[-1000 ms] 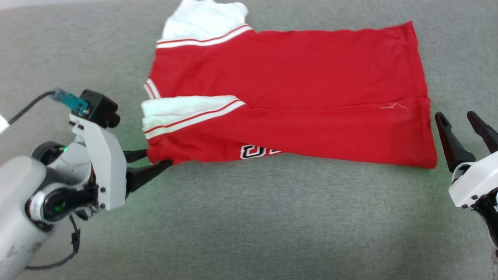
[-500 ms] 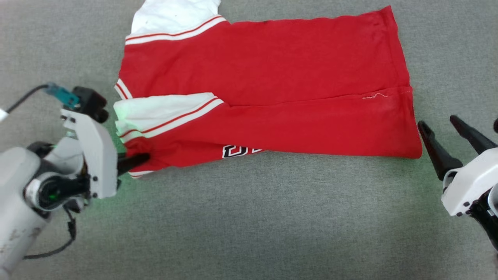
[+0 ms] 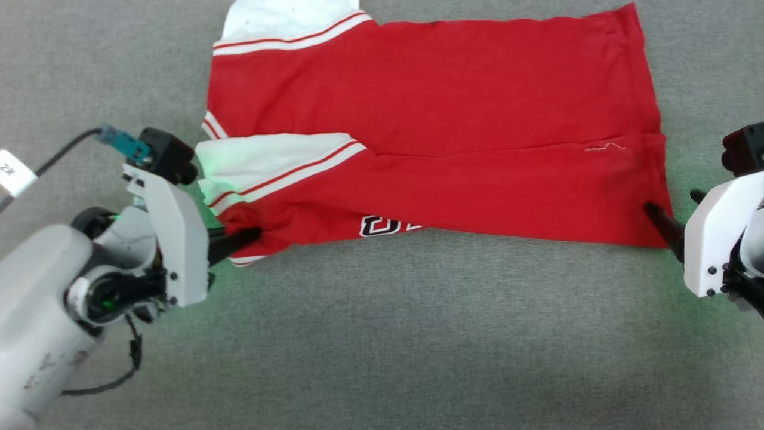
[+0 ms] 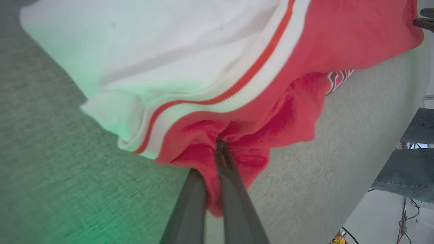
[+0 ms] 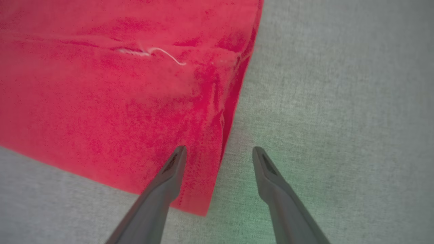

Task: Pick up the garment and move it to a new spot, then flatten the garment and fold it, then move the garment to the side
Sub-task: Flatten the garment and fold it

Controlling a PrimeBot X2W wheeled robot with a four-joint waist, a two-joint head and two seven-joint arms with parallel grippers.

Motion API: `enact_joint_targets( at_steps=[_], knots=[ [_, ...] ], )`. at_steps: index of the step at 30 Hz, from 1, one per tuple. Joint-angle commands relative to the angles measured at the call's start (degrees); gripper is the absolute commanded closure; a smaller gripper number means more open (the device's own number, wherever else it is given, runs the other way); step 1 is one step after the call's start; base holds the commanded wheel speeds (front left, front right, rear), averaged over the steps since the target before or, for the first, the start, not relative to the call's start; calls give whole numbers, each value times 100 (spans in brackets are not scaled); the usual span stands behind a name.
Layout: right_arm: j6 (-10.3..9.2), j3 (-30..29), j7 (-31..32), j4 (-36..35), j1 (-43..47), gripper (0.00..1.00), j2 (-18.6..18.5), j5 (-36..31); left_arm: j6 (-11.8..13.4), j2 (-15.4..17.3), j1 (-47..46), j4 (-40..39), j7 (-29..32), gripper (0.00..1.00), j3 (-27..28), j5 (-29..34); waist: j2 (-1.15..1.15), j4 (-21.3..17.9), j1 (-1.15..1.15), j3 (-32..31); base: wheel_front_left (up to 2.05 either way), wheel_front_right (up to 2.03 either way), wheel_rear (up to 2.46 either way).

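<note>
With the red jersey [image 3: 447, 119] lying folded on the grey table [image 3: 382, 334], I am pinching its sleeve-end corner in the left gripper [image 3: 242, 239] fingers and setting the right gripper [image 5: 218, 149], fingers wide, astride the hem corner for a matching bite.

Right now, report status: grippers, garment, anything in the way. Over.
Left gripper shut on garment corner. Right gripper open, straddling opposite hem. Person's legs beyond table edge.

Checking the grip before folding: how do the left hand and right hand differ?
The left hand is shut, pinching the garment at its near corner by the sleeve; the right hand is open, gripping nothing. Cloth bunches at the left hand but lies flat at the right hand, whose fingers straddle its edge. Both sit at the garment's near edge.
</note>
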Motion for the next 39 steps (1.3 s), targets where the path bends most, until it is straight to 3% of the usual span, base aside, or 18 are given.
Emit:
enact_joint_targets(
  at_steps=[1, 3, 4, 5, 6, 7, 14, 24, 31, 32, 33, 34, 35, 39],
  knots=[
    [-9, 45, 42, 208, -72, 0, -5, -75, -22, -114, 58, -30, -24, 100, -115, -8, 0, 61, 0, 20, 0, 0, 0],
    [-9, 105, 70, 481, -166, 0, -4, -63, -22, -130, 28, -60, -74, 100, -162, -25, 0, 116, 0, 31, 0, 0, 0],
    [-9, 140, 108, 595, -188, 6, 1, -47, -22, -123, 22, -64, -117, 100, -180, -21, 0, 131, 0, 32, 0, 0, 0],
    [-9, 211, 153, 688, -191, 54, -15, -30, -22, -131, 14, -69, -157, 100, -194, -31, 0, 148, 0, 35, 0, 0, 0],
    [-9, 261, 161, 751, -196, 82, -20, -7, -20, -131, 4, -70, -212, 100, -203, -38, 0, 162, 0, 37, 0, 0, 0],
    [-9, 275, 144, 789, -197, 100, -25, 4, -18, -136, -9, -63, -271, 100, -209, -33, 0, 178, 0, 32, 0, 0, 0],
    [-10, 112, -98, 770, -82, 100, -205, 113, -19, -7, 178, -136, -748, 100, -265, -86, 0, 232, 0, -188, 0, 0, 0],
    [-10, -82, 33, 27, 851, 100, -805, 545, -10, 754, 1140, -1089, -1618, 100, -343, -51, 0, 361, 0, -533, 0, 0, 0],
    [-10, -432, 118, -651, 1605, 100, -754, 606, 225, 938, 1690, -1635, -2032, 100, -428, 65, 0, 408, 0, -568, 0, 0, 0],
    [-10, -466, 71, -721, 1654, 100, -734, 563, 243, 935, 1725, -1672, -2080, 93, -424, 66, 0, 408, 0, -571, 0, 0, 0],
    [-10, -515, -12, -778, 1683, 75, -705, 508, 256, 923, 1756, -1710, -2143, 65, -414, 87, 0, 409, 0, -579, 0, 0, 0],
    [-10, -558, -101, -825, 1723, 42, -672, 442, 267, 914, 1784, -1735, -2215, 18, -403, 116, 0, 413, 0, -588, 0, 0, 0],
    [-10, -595, -178, -861, 1775, 0, -630, 392, 292, 904, 1820, -1739, -2288, 0, -393, 113, 0, 418, 0, -598, 0, 0, 0],
    [-10, -726, -501, -1099, 1871, 0, -473, 252, 397, 1017, 1937, -1834, -2681, 0, -230, 131, 0, 432, 0, -629, 0, 0, 0]
  ],
)
